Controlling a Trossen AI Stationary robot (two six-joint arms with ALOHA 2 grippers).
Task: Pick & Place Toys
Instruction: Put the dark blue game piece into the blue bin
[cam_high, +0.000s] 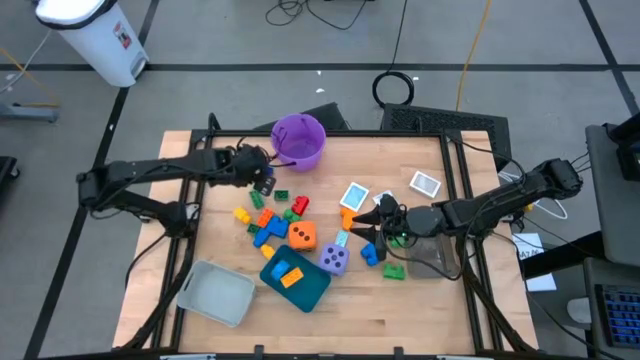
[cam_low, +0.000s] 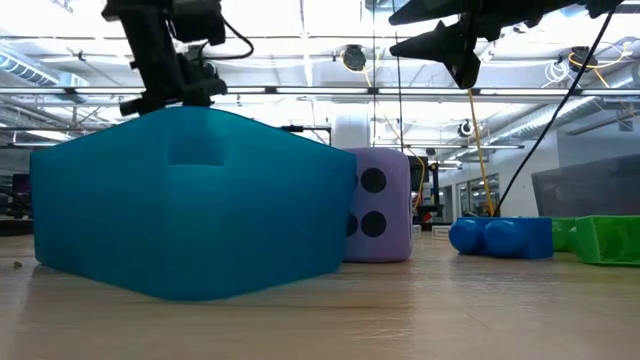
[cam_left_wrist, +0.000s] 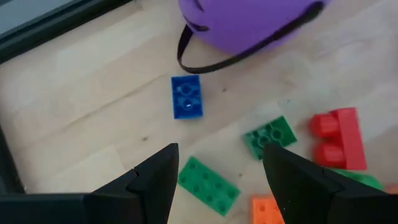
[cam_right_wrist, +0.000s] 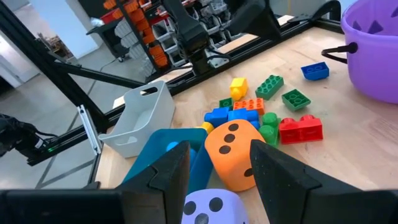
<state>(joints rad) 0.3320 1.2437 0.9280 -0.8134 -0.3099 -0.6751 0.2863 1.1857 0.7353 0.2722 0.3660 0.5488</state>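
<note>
Loose bricks lie on the wooden table: a blue one (cam_left_wrist: 186, 96), green ones (cam_left_wrist: 208, 178) (cam_left_wrist: 268, 134) and a red one (cam_left_wrist: 336, 137). My left gripper (cam_left_wrist: 221, 152) (cam_high: 265, 180) hangs open and empty above them, beside the purple bucket (cam_high: 298, 140). My right gripper (cam_right_wrist: 217, 154) (cam_high: 373, 223) is open and empty, held above the table at the right of the toy pile. It looks toward the orange die (cam_right_wrist: 235, 152) (cam_high: 302, 236) and the purple die (cam_high: 334, 260) (cam_low: 375, 205). A teal tray (cam_high: 310, 290) holds an orange and a blue brick.
A grey tray (cam_high: 215, 292) stands at the near left and a clear tray (cam_high: 435, 257) at the right under my right arm. Two white-and-blue cards (cam_high: 355, 196) (cam_high: 425, 184) lie at the far right. A blue brick (cam_low: 500, 237) and a green brick (cam_low: 605, 238) lie near the purple die.
</note>
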